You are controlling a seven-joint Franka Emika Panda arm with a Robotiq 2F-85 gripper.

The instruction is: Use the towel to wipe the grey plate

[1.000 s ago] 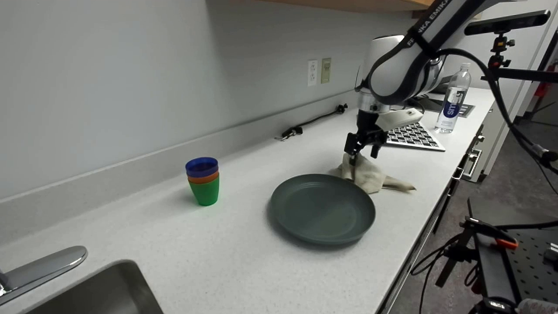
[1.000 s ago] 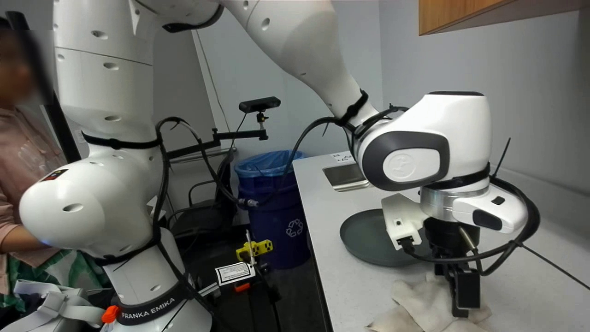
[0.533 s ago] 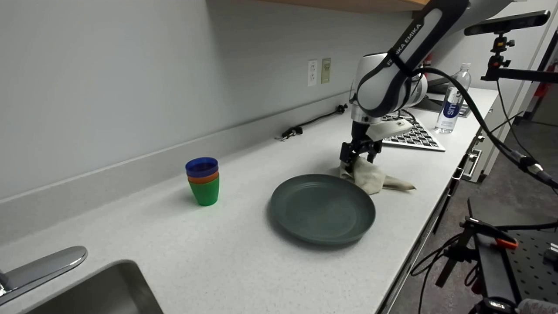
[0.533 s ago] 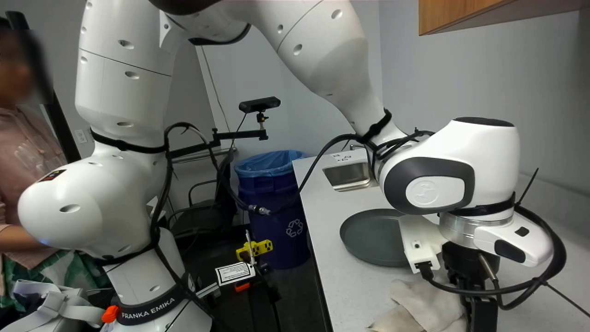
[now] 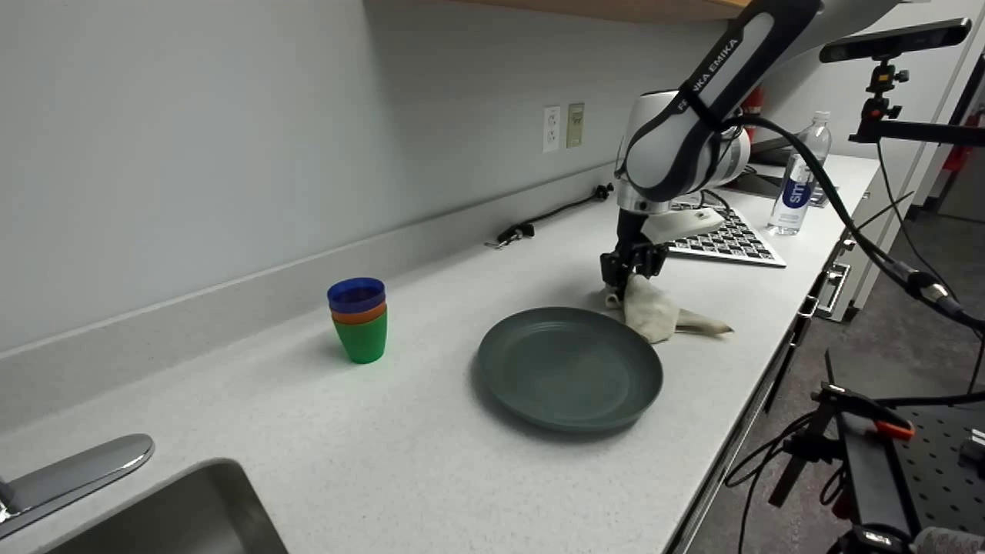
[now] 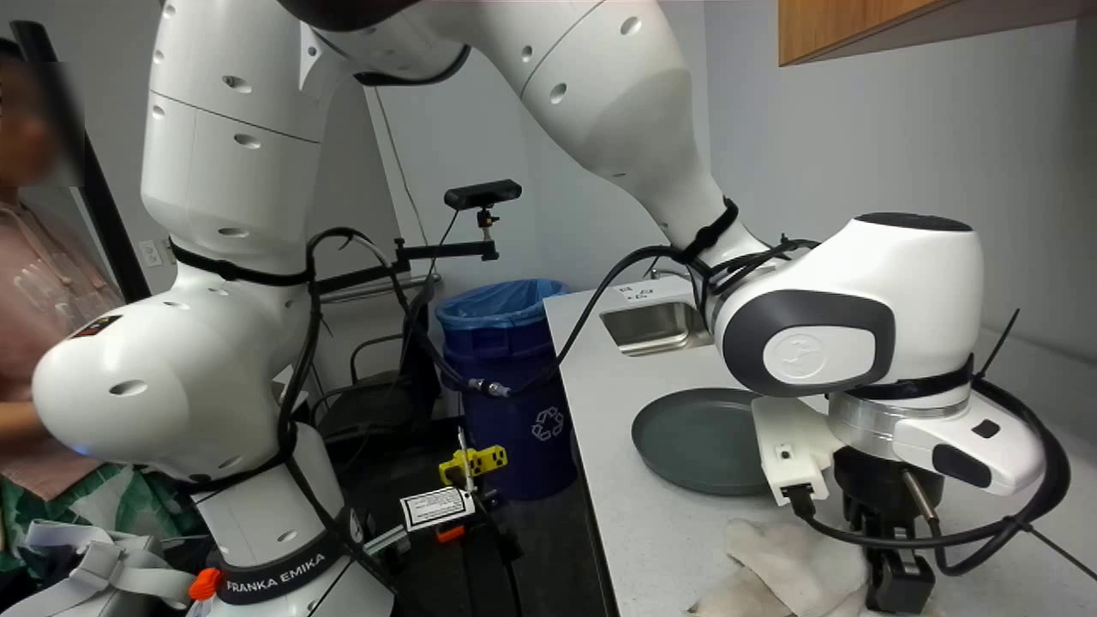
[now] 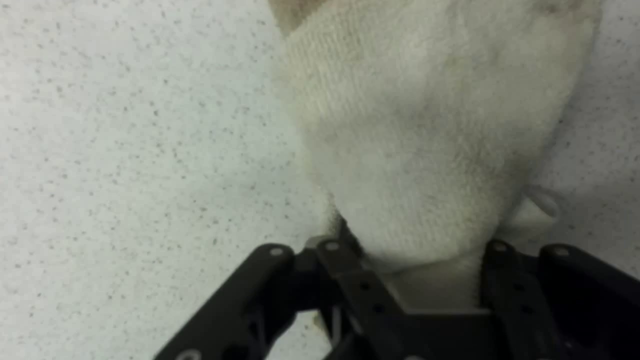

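- One Robotiq gripper (image 7: 419,249) stands fingers-down at the cream towel (image 7: 430,125), low over the speckled countertop (image 5: 431,431).
- Change within the last second: the gripper has descended, and the gap between its jaws has narrowed. The towel now peaks in a sharper fold, and less of it shows to the left of the gripper.
- Jaw state: partly closed, with a fold of cloth between the two sides. Firmness of hold cannot be told; the wrist view is blurred at the fingertips and cloth covers part of them.
- Towel location: on the countertop, just past the far right rim of the grey plate (image 5: 569,369). A strip of countertop (image 6: 698,514) shows between them in an exterior view, so the two are apart.
- Plate condition: lying flat, upper face uncovered.
- Meaning for the task: grasping appears to be the step in hand; wiping has not begun.
- Next requirement: finish the closure, raise the towel clear of the rim, carry it left and near onto the plate, then sweep with light pressure.
- Caution: a shallow pinch may slip, and the loose right end may drag. Keep the sweep clear of the stack of cups (image 5: 359,327), left of the plate.
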